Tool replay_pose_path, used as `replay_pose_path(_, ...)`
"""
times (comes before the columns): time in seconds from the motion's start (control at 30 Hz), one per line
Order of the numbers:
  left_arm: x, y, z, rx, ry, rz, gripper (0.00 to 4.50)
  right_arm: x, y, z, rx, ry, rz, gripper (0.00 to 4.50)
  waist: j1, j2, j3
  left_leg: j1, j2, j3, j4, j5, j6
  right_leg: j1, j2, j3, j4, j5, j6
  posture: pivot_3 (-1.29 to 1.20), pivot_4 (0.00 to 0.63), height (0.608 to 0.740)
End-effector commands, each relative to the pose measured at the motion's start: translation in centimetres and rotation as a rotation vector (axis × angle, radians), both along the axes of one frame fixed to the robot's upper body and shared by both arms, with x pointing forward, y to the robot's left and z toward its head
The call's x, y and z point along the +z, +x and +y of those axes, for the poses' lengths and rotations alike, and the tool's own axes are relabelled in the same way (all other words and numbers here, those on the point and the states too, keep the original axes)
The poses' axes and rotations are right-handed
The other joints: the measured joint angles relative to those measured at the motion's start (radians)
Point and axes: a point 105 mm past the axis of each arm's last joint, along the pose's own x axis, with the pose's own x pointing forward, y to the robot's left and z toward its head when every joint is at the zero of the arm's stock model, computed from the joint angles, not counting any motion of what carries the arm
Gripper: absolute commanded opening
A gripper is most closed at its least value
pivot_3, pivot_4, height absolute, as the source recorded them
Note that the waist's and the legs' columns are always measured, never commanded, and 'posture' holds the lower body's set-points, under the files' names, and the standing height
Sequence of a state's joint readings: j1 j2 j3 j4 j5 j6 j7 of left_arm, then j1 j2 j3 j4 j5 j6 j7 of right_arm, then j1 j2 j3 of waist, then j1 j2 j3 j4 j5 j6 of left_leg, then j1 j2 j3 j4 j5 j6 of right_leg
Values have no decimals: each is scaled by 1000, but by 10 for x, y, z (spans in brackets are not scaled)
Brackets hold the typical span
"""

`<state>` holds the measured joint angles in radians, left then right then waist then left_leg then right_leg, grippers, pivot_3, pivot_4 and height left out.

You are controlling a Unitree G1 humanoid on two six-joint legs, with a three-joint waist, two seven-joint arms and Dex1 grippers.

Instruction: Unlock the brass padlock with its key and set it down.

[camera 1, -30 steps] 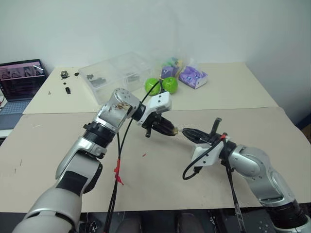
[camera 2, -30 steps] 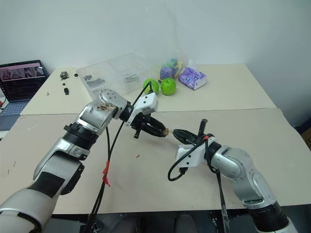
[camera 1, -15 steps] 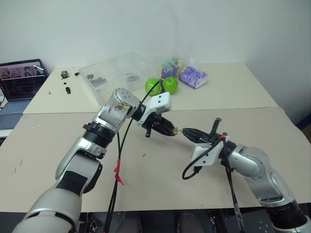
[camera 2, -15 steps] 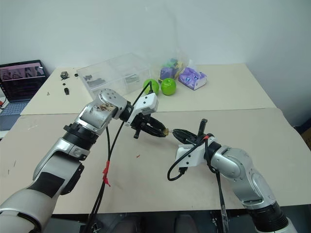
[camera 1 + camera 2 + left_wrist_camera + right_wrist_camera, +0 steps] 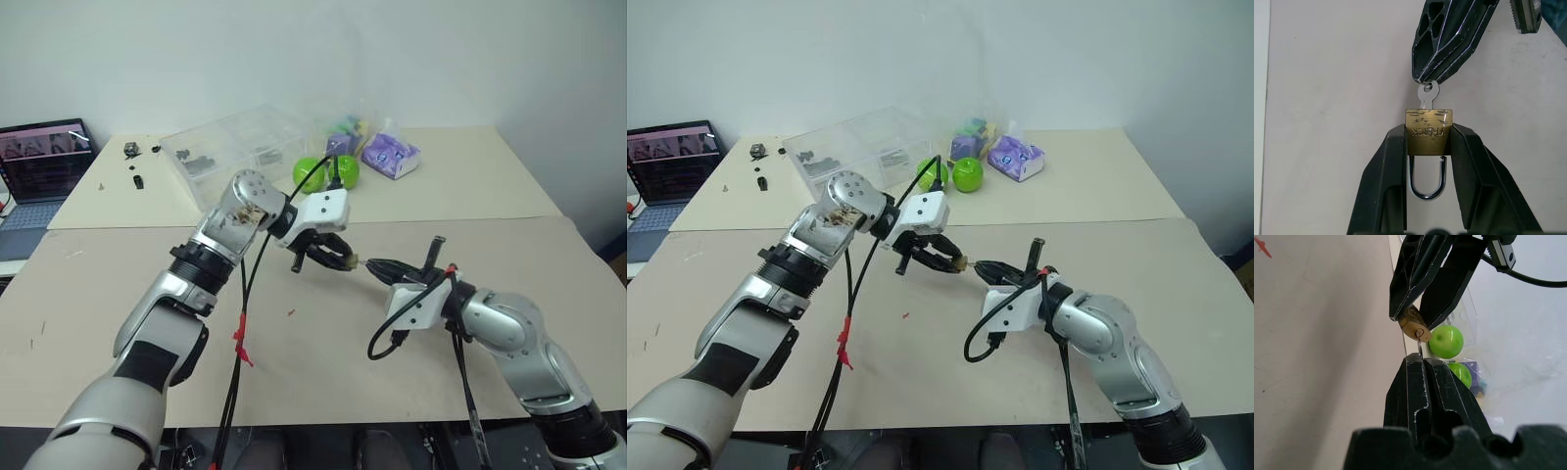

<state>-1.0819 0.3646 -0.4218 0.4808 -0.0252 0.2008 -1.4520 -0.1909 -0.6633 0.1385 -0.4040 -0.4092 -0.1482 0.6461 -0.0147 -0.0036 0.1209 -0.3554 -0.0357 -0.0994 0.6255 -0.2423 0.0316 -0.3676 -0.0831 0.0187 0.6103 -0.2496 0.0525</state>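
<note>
bare table (image 5: 323, 343) below, apples (image 5: 328, 173) & clear box (image 5: 230, 147) behind

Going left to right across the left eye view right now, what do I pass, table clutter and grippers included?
laptop → small black parts → clear plastic box → left gripper holding the brass padlock → key → right gripper → purple packet

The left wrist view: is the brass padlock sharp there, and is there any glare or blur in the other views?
Left wrist view: the brass padlock is sharp, its engraved letters legible, with bright glints on the shackle; the key is crisp too. Right wrist view: the padlock is in focus, while the green apples behind are soft. Head views: even light, soft shadows on the table; the padlock is too small to read.
</note>
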Motion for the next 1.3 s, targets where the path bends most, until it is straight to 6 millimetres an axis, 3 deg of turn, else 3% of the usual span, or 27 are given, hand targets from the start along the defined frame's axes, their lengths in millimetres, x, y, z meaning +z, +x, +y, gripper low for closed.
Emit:
replay_pose_path(0.03,23,-2,-12,-78,-26,-154,765,10,-6,10,54,21,-15,31,0,0,0,0,0,0,0,0,0,0,0,0,0,0,0,0,150,740)
replay_pose_path(0.33,29,-5,-17,-44,-87,-35,765,7,-8,10,68,-56,-51,31,0,0,0,0,0,0,0,0,0,0,0,0,0,0,0,0,150,740)
replay_pose_path(0.47,20,-6,-18,-30,-82,16,765,3,-13,15,110,-87,-43,31,-1,0,0,0,0,0,0,0,0,0,0,0,0,0,0,0,150,740)
replay_pose_path(0.6,16,-8,-19,-26,-78,46,765,4,-14,13,112,-92,-58,1304,-1,0,0,0,0,0,0,0,0,0,0,0,0,0,0,0,150,740)
replay_pose_path(0.77,17,-8,-19,-21,-78,47,765,3,-5,-11,27,-144,-123,2927,0,0,0,0,0,0,0,0,0,0,0,0,0,0,0,0,150,740)
replay_pose_path(1.13,14,-12,-17,-18,-86,115,765,13,-2,-30,-28,-135,-194,2927,-2,0,0,0,0,0,0,0,0,0,0,0,1,0,0,0,150,740)
replay_pose_path(1.3,10,-9,-12,13,-93,206,765,20,-14,-16,45,-67,-170,2927,-3,0,0,0,0,0,0,0,0,0,0,0,0,0,0,0,150,740)
